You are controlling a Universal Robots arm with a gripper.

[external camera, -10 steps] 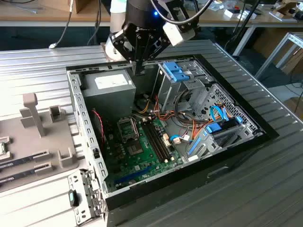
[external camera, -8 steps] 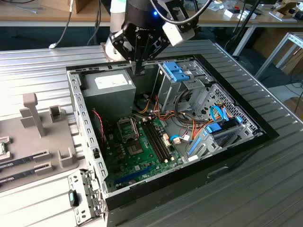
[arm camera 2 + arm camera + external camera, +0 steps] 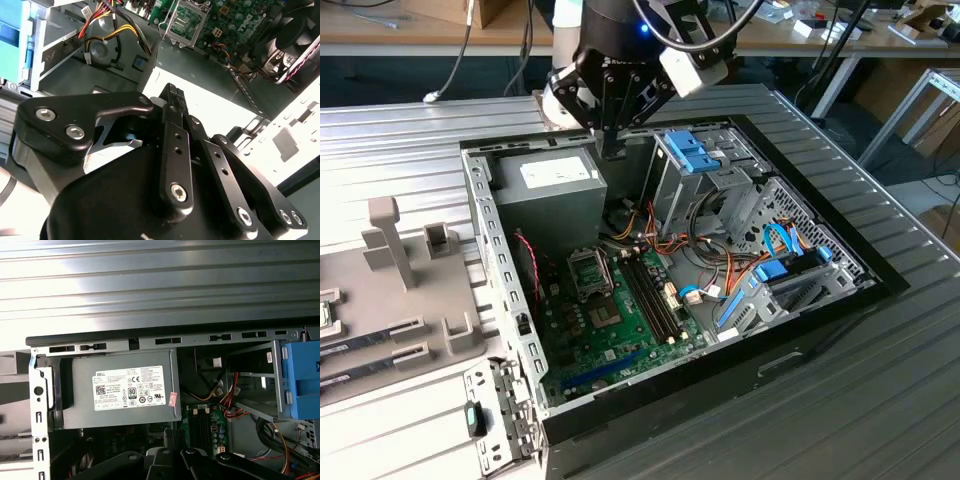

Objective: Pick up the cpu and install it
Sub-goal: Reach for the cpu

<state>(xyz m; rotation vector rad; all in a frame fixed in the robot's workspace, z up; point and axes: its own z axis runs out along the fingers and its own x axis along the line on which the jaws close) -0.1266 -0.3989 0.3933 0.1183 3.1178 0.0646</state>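
My gripper (image 3: 612, 150) hangs over the back of the open computer case (image 3: 505, 260), just above the grey power supply (image 3: 548, 185). In the second wrist view its two black fingers (image 3: 172, 100) stand pressed together with nothing visible between them. The motherboard's socket frame (image 3: 590, 270) lies further forward in the case, and its inside looks bare green (image 3: 187, 20). At the exterior view's far left edge a small flat piece with a greenish rim (image 3: 325, 313) sits in the grey fixture plate, cut off by the frame. It may be the cpu, but I cannot tell.
A grey fixture plate (image 3: 410, 290) with upright posts sits to the exterior view's left of the case. Inside the case are blue drive cages (image 3: 690, 155), bundles of coloured cables (image 3: 650, 240) and memory slots (image 3: 655, 295). The ribbed metal table (image 3: 840, 400) surrounds the case.
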